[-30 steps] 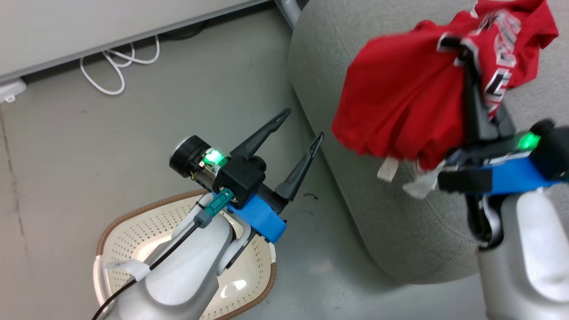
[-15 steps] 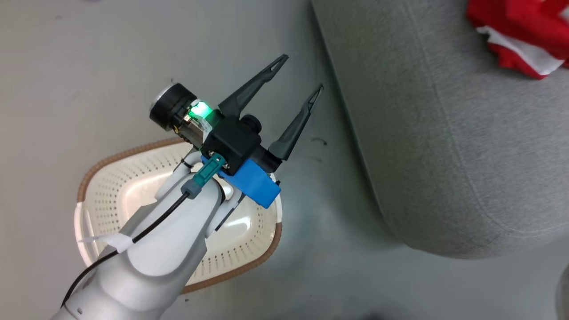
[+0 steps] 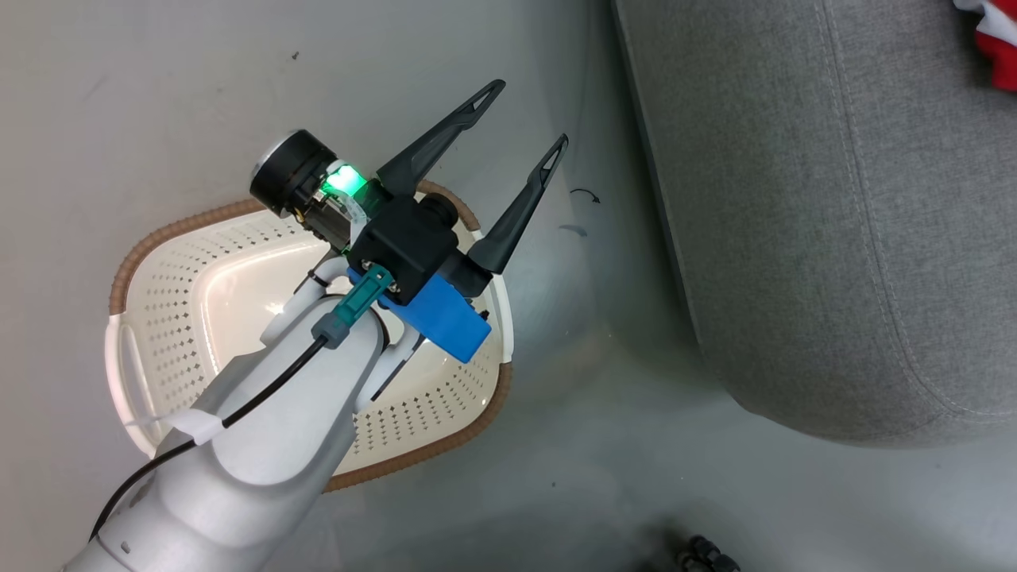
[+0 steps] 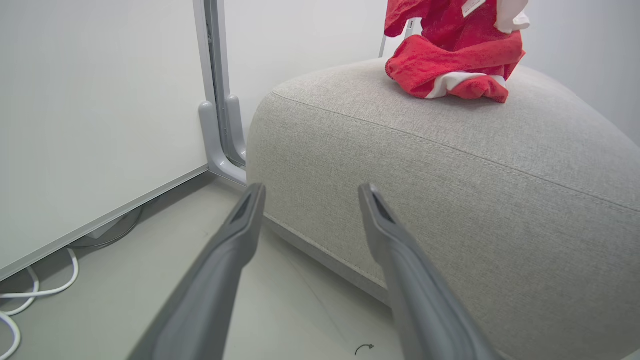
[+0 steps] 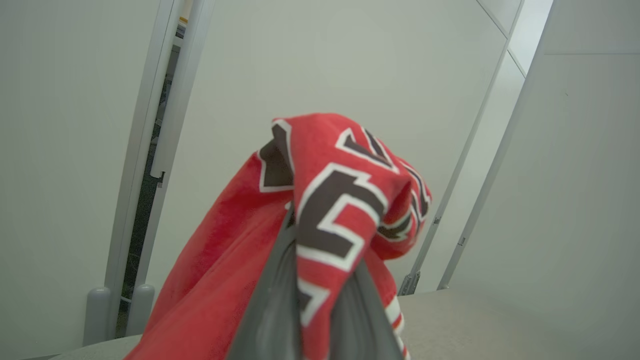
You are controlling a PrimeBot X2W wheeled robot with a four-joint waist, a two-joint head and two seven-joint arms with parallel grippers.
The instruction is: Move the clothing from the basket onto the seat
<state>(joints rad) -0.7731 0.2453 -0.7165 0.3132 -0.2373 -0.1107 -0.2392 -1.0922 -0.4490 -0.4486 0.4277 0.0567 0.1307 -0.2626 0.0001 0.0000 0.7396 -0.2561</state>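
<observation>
the placing step is in hand: the right end effector (image 5: pixel 321 300) is clamped tight on a soft red jersey with black-and-white lettering (image 5: pixel 330 200), held above the large grey woven-fabric seat (image 4: pixel 450 175)

the left end effector (image 3: pixel 530 111), beside the seat, gapes wide with nothing in it

the cream-white perforated plastic basket with brown braided rim (image 3: pixel 119 270), beside the seat, looks bare where visible

next, i judge: lower over the seat's middle and let go
</observation>
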